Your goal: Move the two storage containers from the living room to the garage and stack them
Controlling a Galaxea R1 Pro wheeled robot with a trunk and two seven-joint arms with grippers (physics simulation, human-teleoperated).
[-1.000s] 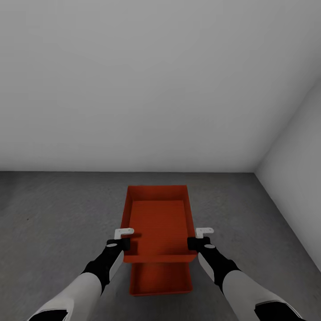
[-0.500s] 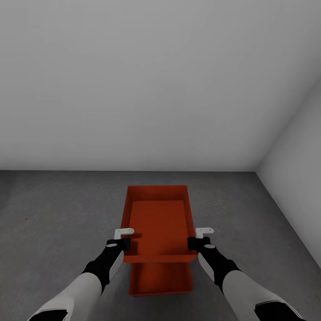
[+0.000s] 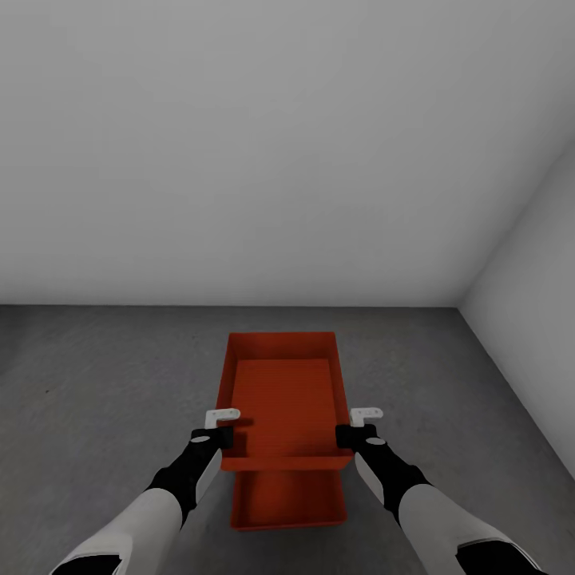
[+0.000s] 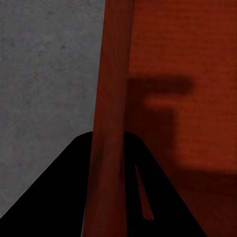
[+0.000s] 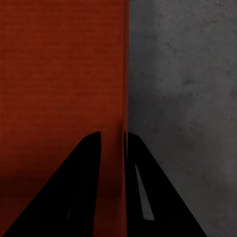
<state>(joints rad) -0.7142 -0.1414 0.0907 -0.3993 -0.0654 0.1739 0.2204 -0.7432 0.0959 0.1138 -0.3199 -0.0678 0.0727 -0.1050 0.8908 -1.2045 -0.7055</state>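
Note:
In the head view, one red-orange storage container (image 3: 283,395) hangs level between my arms, over the dark concrete floor (image 3: 104,383) of the garage. My left gripper (image 3: 223,436) is shut on its left wall and my right gripper (image 3: 344,436) on its right wall. The left wrist view has that thin wall (image 4: 114,74) running between the dark fingers of the left gripper (image 4: 109,150). In the right wrist view the wall (image 5: 123,74) passes through the right gripper (image 5: 112,143). The second container (image 3: 289,501) lies on the floor below and nearer to me, half covered by the first. I cannot tell whether they touch.
A plain white-grey back wall (image 3: 239,160) stands a short way beyond the containers. A side wall (image 3: 535,319) closes the corner at the right. Bare concrete spreads out to the left and right of the bins.

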